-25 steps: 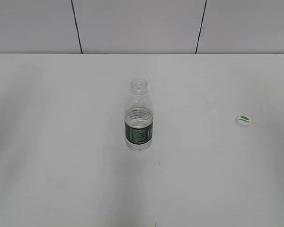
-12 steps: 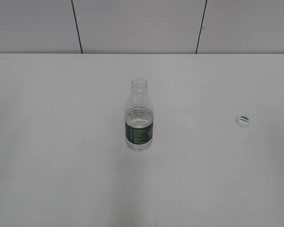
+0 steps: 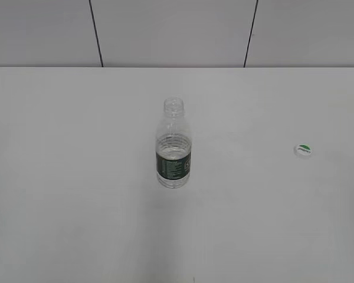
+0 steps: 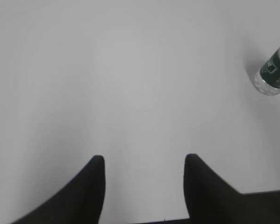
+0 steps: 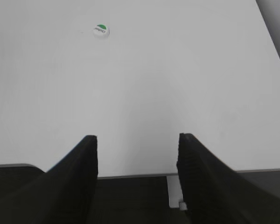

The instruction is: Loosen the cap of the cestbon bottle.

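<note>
Setting: white tabletop (image 3: 76, 206) under a pale panelled wall with two dark seams; nothing else stands on it.
Left gripper (image 4: 142, 161): one, spread wide and holding nothing, hanging over the near edge of the tabletop; judged to be parked clear of the work.
Right gripper (image 5: 136, 139): one, likewise spread and holding nothing, over the near edge on its own side.
Bottle (image 3: 173, 145): one, clear plastic with a dark green label band, upright near the middle of the tabletop; neck bare and mouth open; a little water appears to sit at label height. In the left wrist view it lies far off to the upper right.
Cap (image 3: 303, 150): one, small, round, white with a green half-circle, lying flat, marked side up, well apart from the bottle to its right.
Reading: cap already off the neck, so the loosening looks done; both grippers stand off accordingly.
</note>
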`<state>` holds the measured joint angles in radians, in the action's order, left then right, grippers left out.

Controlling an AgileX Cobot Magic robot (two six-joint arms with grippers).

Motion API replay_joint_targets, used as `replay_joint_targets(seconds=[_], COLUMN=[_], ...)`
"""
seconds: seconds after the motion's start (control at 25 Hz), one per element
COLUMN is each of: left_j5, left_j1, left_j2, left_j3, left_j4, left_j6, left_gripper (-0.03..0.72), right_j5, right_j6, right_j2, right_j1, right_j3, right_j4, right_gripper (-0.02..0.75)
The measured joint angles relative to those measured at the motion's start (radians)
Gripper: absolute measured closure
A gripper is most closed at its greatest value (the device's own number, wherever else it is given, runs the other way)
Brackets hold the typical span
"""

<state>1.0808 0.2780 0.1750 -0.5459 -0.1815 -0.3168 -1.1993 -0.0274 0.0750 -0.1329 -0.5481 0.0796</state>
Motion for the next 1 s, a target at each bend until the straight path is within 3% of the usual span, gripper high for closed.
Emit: replay_joint_targets(seconds=[0.36, 0.56, 1.0], left_j5=[-0.017, -0.018, -0.019], left_j1=[0.000, 0.000, 0.000], left_j2=[-0.175, -0.181, -0.181], left_j3=[0.005, 0.005, 0.005], left_j4=[0.040, 0.026, 0.017], left_j6=[0.077, 0.090, 0.092], left_gripper=[0.381, 0.381, 0.381], right_j5=[0.010, 0.085, 0.100], right_j6=[0.038, 0.041, 0.041], right_j2=[-0.081, -0.081, -0.081], right_j1=[0.000, 0.000, 0.000], right_j3=[0.008, 0.033, 0.043], right_j4=[0.023, 0.018, 0.007], right_gripper=[0.313, 0.313, 0.313])
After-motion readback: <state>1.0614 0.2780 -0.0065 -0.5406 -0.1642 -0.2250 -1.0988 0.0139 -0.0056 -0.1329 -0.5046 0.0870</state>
